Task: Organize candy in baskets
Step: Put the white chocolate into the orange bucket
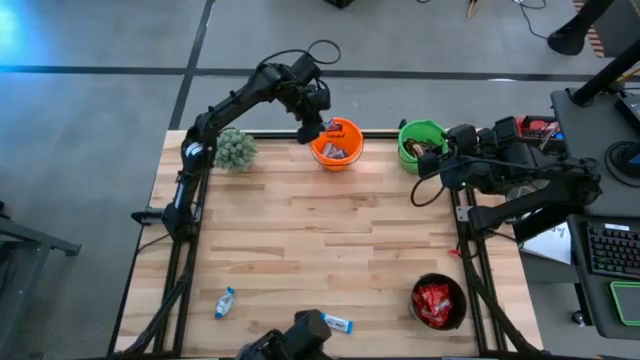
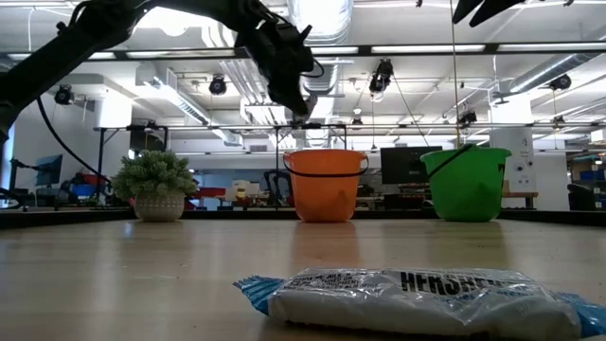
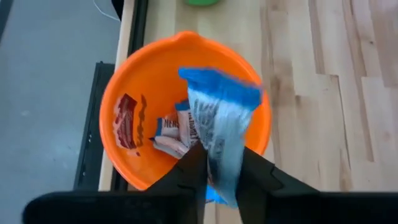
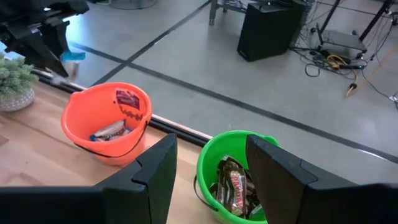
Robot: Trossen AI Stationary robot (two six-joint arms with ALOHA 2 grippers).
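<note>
Two blue-and-white bars [image 1: 337, 323] on counter [image 1: 300, 230]; three baskets [image 1: 336, 145]. Left gripper [image 3: 217, 171] fingers holding one bar above orange basket; right gripper [image 4: 208, 165] fingers apart, empty.

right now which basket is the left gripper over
The orange basket. The left gripper hangs above it with a blue-and-white bar; the green and black ones sit elsewhere.

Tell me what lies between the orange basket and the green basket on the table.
Nothing: in the high view, only bare wooden table separates the orange basket from the green basket.
</note>
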